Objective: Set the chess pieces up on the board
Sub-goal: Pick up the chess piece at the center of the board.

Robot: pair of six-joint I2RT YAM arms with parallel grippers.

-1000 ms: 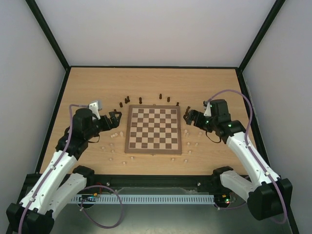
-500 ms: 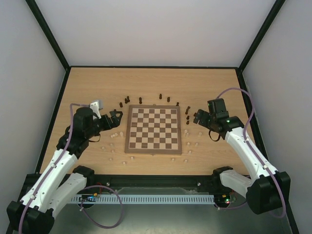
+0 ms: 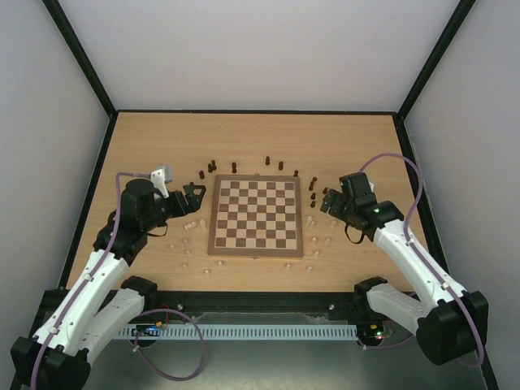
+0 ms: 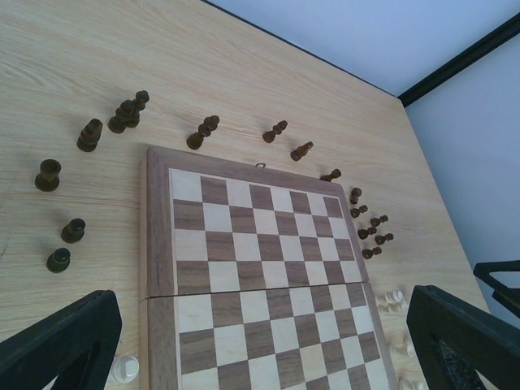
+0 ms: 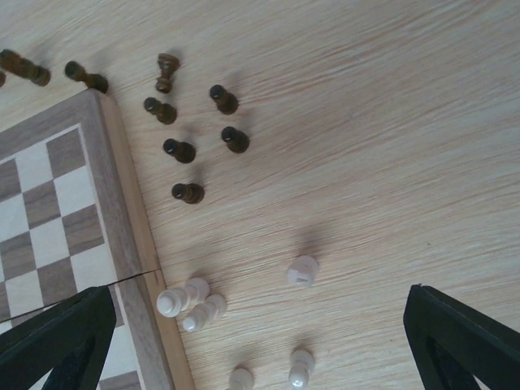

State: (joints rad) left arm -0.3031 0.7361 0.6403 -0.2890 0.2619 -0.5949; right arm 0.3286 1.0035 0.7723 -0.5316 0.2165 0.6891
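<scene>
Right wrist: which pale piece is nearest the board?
The upper-left pale piece of the side-by-side pair, its head at the board border; other pale pieces sit farther out.

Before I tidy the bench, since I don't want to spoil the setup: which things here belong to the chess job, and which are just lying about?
Job:
- board
- dark pieces, all off it
- cream pieces, all off it

Not the job:
- table
- purple cables
- slotted duct at the near edge

No loose clutter shows.
</scene>
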